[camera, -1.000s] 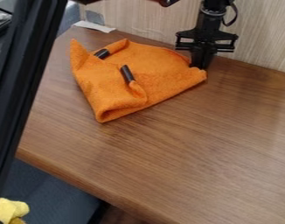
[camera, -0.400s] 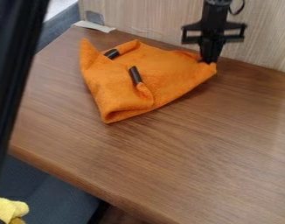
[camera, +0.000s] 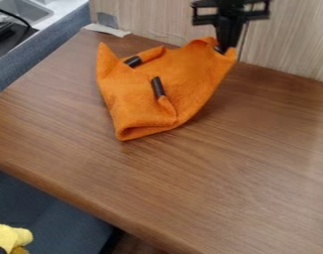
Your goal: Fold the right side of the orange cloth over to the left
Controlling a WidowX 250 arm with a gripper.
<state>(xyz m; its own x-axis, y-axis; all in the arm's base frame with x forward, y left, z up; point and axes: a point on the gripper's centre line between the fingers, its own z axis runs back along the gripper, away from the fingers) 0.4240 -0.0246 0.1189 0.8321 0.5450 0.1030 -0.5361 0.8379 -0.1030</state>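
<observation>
Orange fuzzy cloth [camera: 193, 74] lies rumpled on the brown wooden table [camera: 224, 163], its far corner raised, pinched by the black two-finger end effector [camera: 225, 48]. Lifting seems in hand; next likely calls for carrying that corner gently without slipping.

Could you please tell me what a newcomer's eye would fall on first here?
Most likely the orange cloth, bunched on the brown table, its far right corner held up by the black gripper. Next come two short dark cylinders in its folds, then the yellow object at the lower left edge.
</observation>
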